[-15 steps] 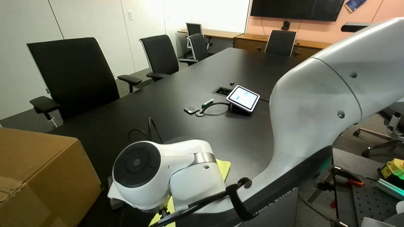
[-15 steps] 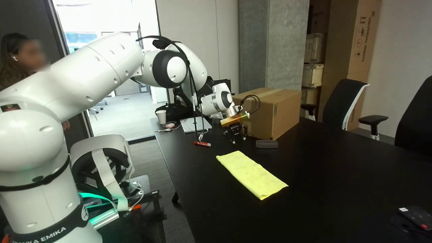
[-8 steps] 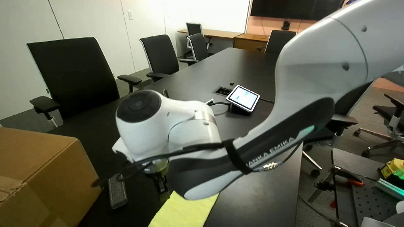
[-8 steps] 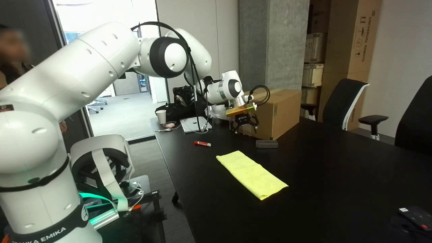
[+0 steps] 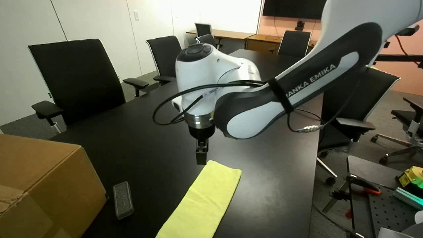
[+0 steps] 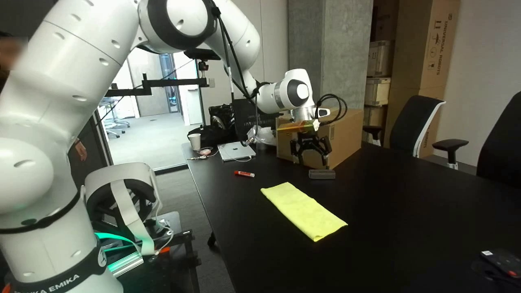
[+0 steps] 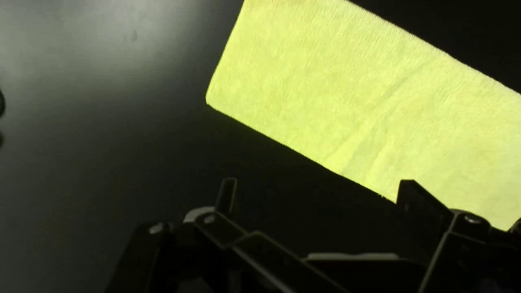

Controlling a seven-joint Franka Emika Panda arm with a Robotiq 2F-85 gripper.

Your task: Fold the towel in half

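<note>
Here the towel [image 6: 303, 211] lies below and beside the tool [image 7: 317, 187].

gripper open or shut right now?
Open. In the wrist view the gripper has its fingers standing well apart, with nothing pinched between them; the towel lies on the table.

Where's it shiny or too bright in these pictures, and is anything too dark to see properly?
Wrist view: a pale glare lies on the black table at upper left; the gripper is near-black, with only some edges catching light. In an exterior view, the table shines to the right of the towel, and the back wall looks washed out almost to white.
</note>
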